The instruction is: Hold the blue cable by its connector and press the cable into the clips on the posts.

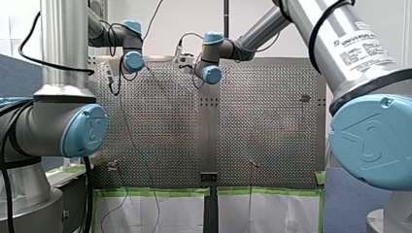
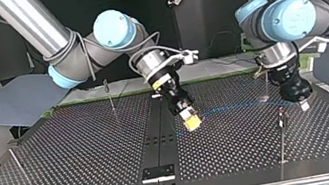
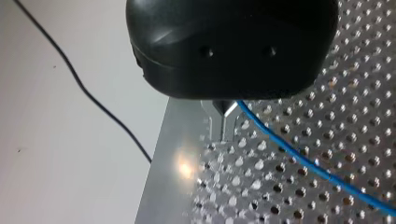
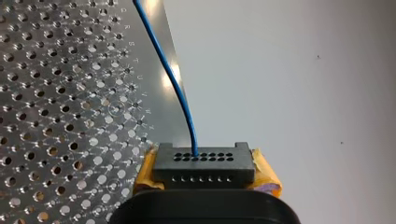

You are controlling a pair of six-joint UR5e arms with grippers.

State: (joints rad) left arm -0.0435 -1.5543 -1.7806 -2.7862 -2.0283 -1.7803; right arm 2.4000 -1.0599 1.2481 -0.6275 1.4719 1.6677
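1. between the yellow pads (image 4: 266, 179) of my right gripper (image 4: 204, 173), closest to its wrist camera, sits the black connector (image 4: 204, 161), clamped from both sides so the cable's end can be steered
2. out of the connector's row of holes rises the blue cable (image 4: 180, 93); in the top view it stretches in a nearly straight line toward my other arm, which reads as deliberate tension
3. my left gripper (image 3: 223, 133) points down at the table, its metal fingers (image 3: 215, 123) close together with the cable coming out from between them; i judge it nipped on the cable, to guide it down onto a clip
4. near that gripper stands a thin post (image 2: 282, 138) with a clip on top; the cable looks not yet seated there, though i cannot be sure
5. another post (image 2: 110, 97) stands well apart, farther back
6. the perforated table (image 2: 87, 156) is dark metal full of holes, with both grippers high over it
7. green tape (image 1: 155, 191) edges the table on the arms' side; past the opposite end, in the front view, is a pale wall (image 1: 194, 29)
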